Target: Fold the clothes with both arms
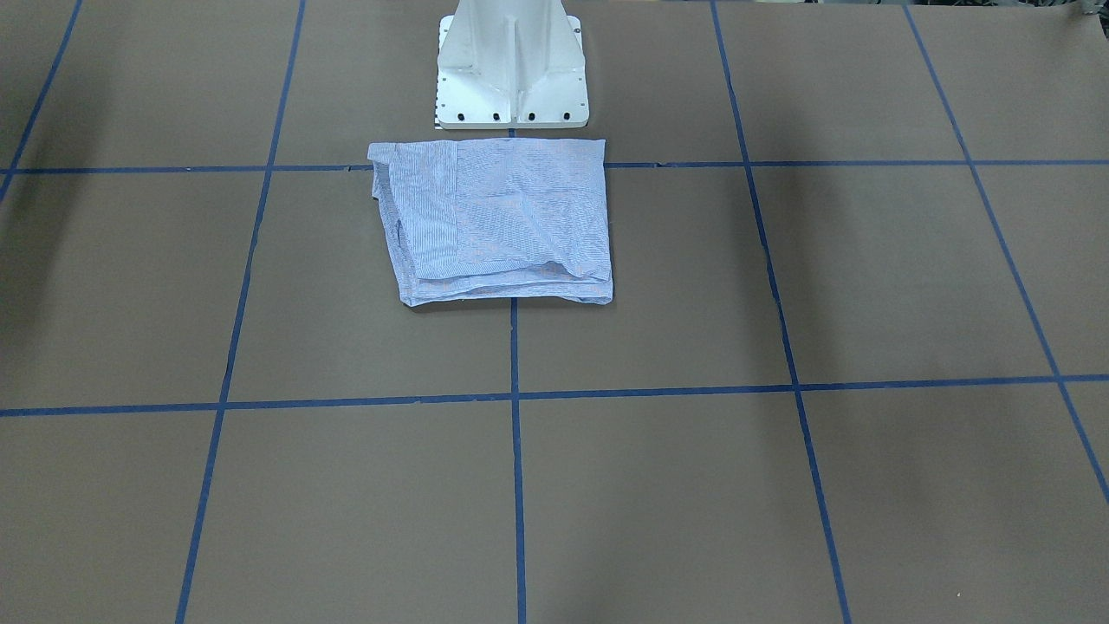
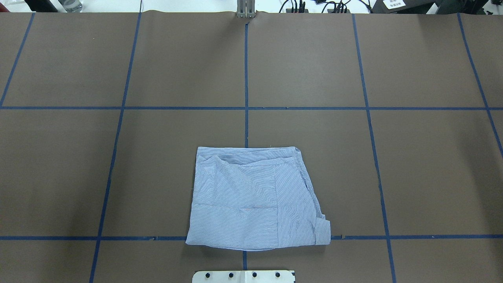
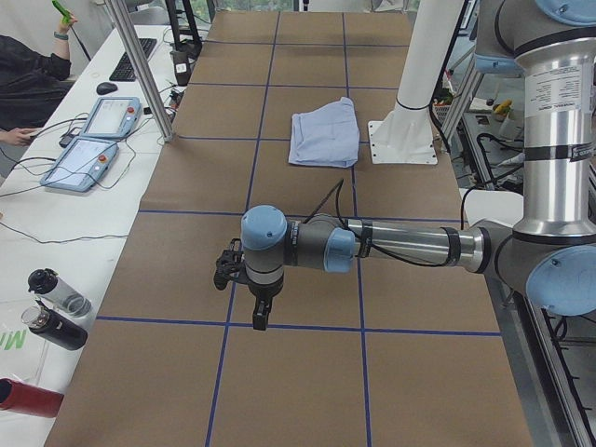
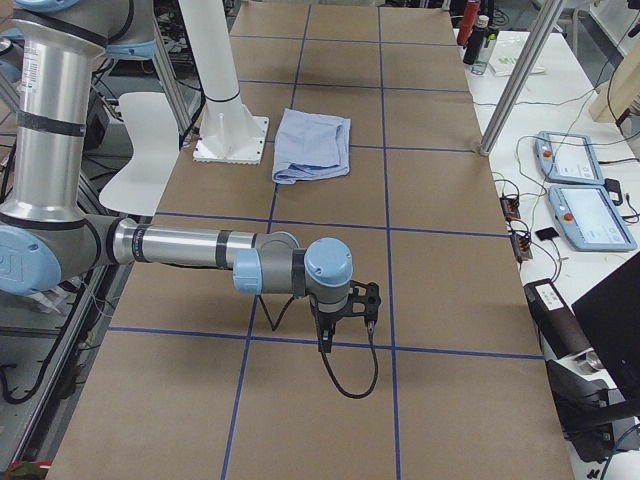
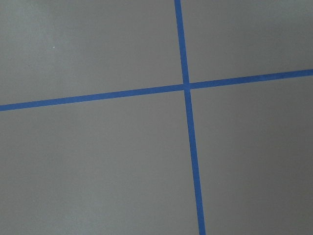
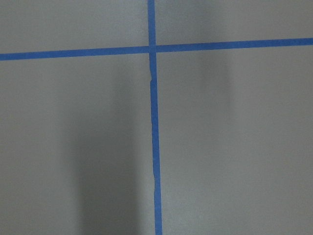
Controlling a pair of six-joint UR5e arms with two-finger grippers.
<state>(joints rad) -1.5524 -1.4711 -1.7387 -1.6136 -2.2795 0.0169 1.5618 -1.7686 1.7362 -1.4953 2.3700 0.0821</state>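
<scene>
The shirt point(image 2: 251, 200) is light blue with fine white stripes. The table point(image 2: 157, 70) is dull brown, crossed by a grid of blue tape lines point(image 2: 246, 78). The pedestal base point(image 1: 511, 78) is white. The left arm point(image 3: 400, 244) and right arm point(image 4: 190, 245) are silver and grey, with pale blue joint caps point(image 3: 264, 226).

No writing can be read with certainty. A white label point(image 2: 394, 4) on a dark box point(image 2: 416, 5) beyond the far edge of the table point(image 2: 314, 59) carries print too small to make out. Green lettering point(image 3: 11, 341) on a white sheet point(image 3: 19, 368) is cut off by the frame. A white sticker point(image 4: 545, 296) on a black device point(image 4: 566, 325) is illegible.
</scene>
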